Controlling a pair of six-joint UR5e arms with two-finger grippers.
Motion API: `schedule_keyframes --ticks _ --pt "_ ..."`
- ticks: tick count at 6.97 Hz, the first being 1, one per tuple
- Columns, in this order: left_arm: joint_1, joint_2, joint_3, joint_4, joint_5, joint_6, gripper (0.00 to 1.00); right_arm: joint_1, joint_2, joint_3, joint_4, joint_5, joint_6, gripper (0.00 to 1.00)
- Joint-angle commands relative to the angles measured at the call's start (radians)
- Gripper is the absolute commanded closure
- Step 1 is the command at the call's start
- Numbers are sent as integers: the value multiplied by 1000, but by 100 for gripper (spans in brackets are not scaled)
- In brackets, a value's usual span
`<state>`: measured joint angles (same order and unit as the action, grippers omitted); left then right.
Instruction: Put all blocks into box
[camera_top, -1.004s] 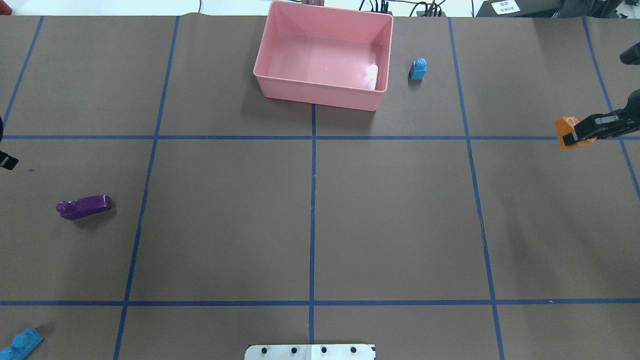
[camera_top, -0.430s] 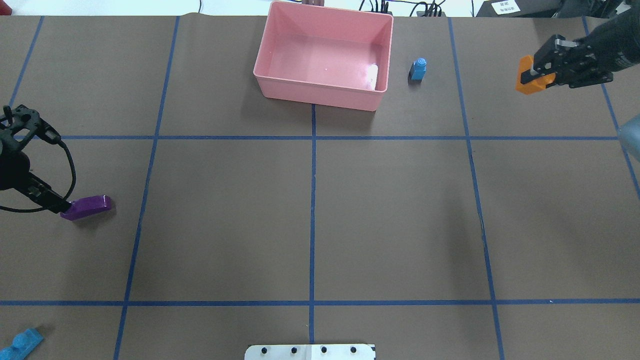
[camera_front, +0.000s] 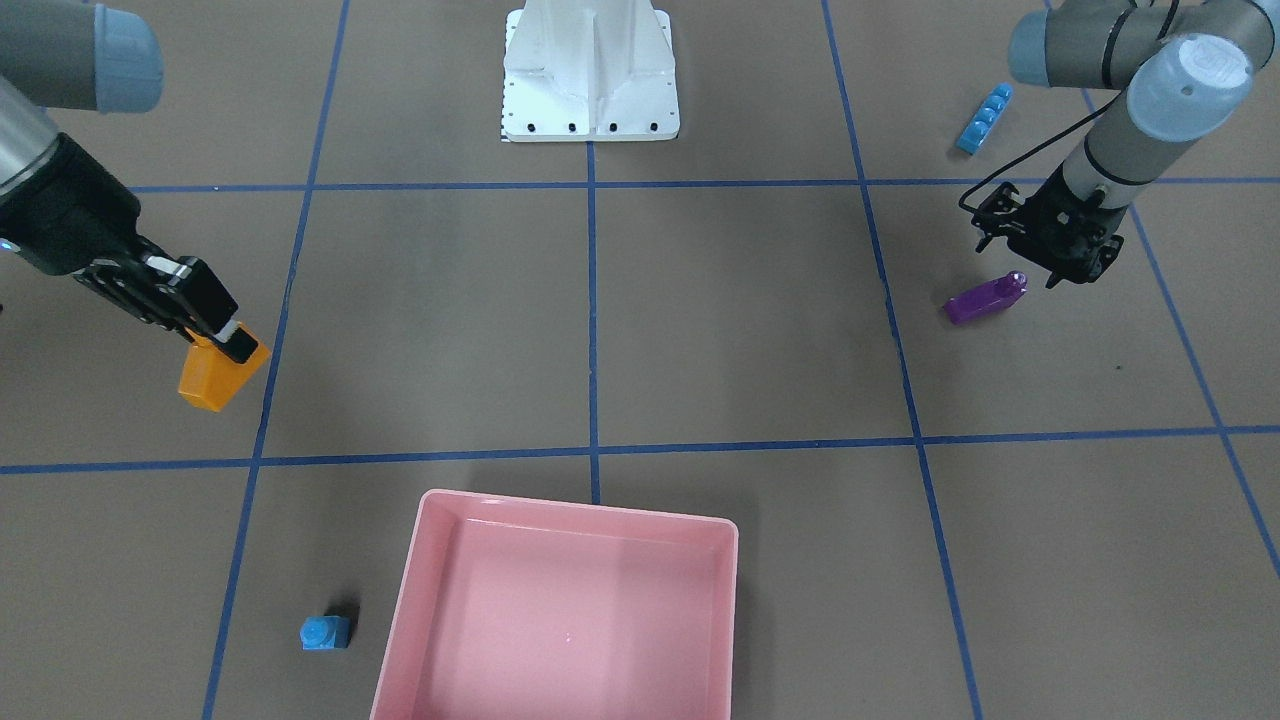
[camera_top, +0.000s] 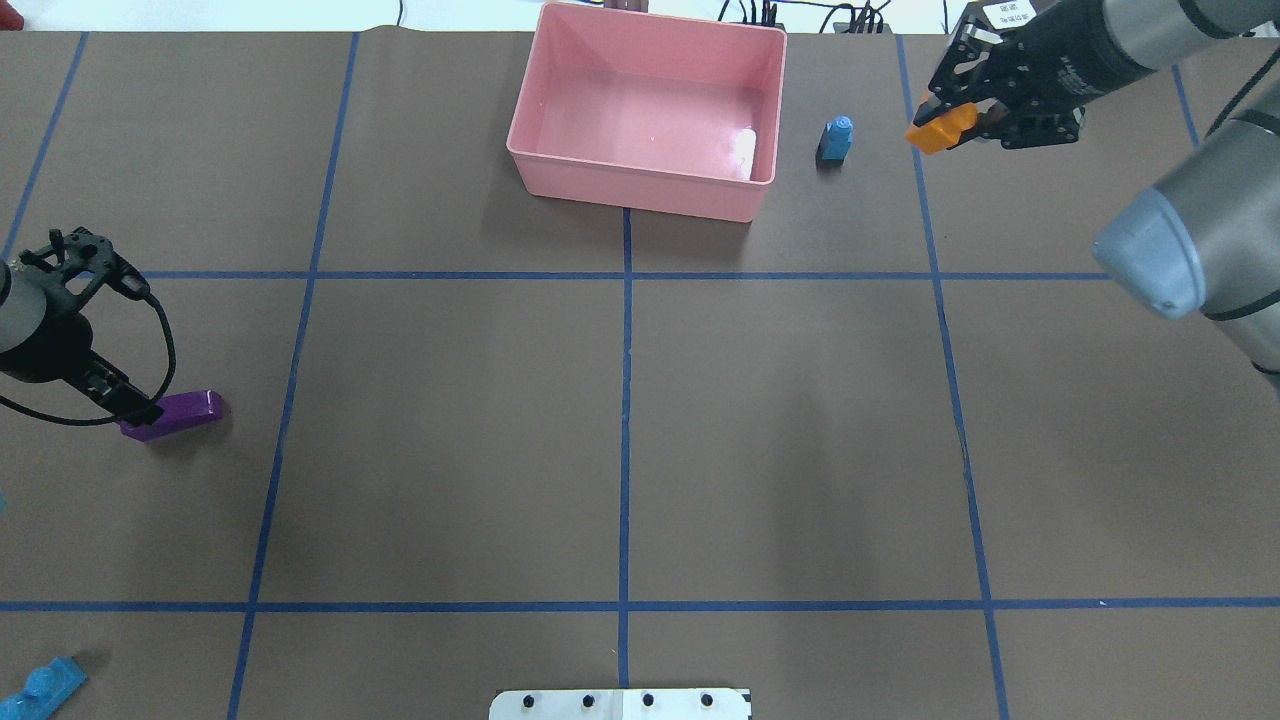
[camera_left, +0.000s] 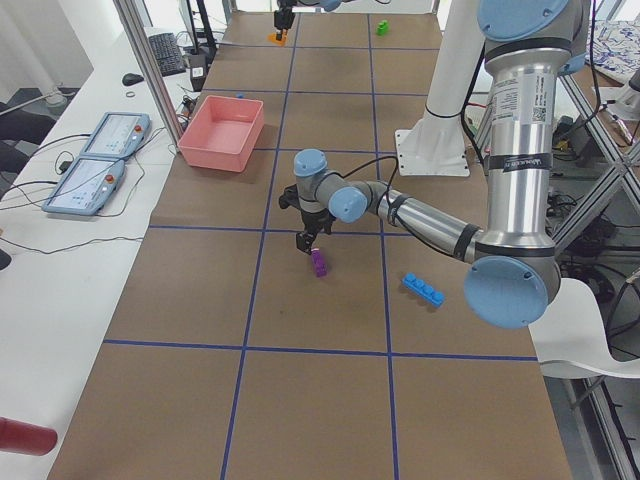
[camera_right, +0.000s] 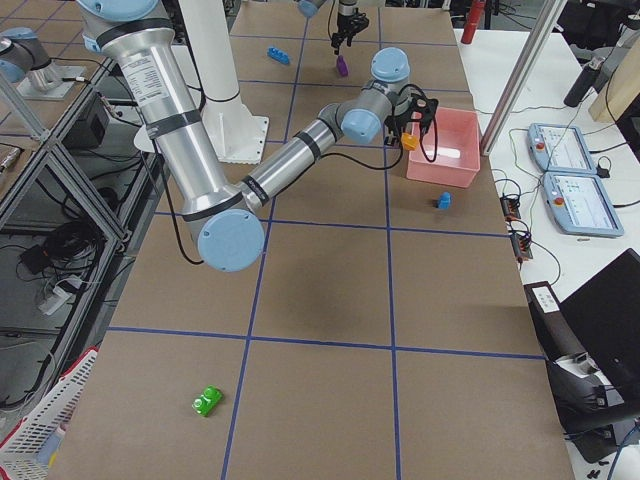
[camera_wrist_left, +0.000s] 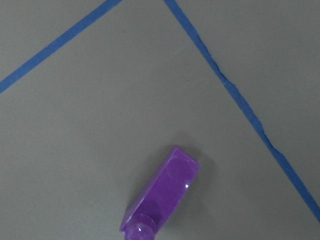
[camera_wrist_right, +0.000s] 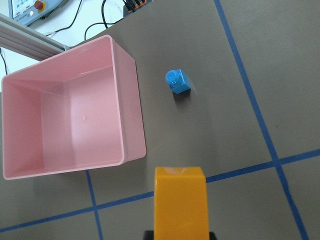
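My right gripper (camera_top: 948, 118) is shut on the orange sloped block (camera_top: 938, 133) and holds it in the air, right of the small blue cube (camera_top: 836, 138) and the pink box (camera_top: 640, 185). In the right wrist view the orange block (camera_wrist_right: 180, 200) hangs in front of the box (camera_wrist_right: 131, 115) and the cube (camera_wrist_right: 177, 82). My left gripper (camera_top: 130, 410) looks open, low over the stud end of the purple block (camera_top: 185, 412), which lies on the table (camera_wrist_left: 162, 195). The long blue bar (camera_top: 42, 685) lies near left. The green block (camera_right: 208, 401) lies far right.
The white base plate (camera_top: 620, 704) sits at the table's near edge. Cables (camera_top: 850, 18) run behind the box. Blue tape lines (camera_top: 626, 400) divide the brown table. Two tablets (camera_left: 100, 150) lie on a side bench beyond the box.
My right gripper has carried the orange block up and leftward toward the box. My left arm has come in from the left edge to the purple block's stud end.
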<state>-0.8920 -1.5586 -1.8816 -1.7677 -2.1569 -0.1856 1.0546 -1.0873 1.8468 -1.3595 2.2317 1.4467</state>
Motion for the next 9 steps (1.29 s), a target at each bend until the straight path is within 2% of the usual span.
schedule_keyframes --ticks 1,2,5,7,9 --pt "7 -20 73 -51 2 0 1 -77 195 -50 -214 -108 49 100" --pt "14 -26 94 -70 21 0 1 -90 220 -92 -213 -115 90 100" --pt "79 -34 114 -76 52 -3 1 -99 247 -127 -213 -145 92 100" --pt "82 -34 119 -76 52 -3 2 -102 268 -149 -213 -149 93 100" --pt "88 -40 133 -76 66 -3 9 -107 314 -187 -214 -155 93 100"
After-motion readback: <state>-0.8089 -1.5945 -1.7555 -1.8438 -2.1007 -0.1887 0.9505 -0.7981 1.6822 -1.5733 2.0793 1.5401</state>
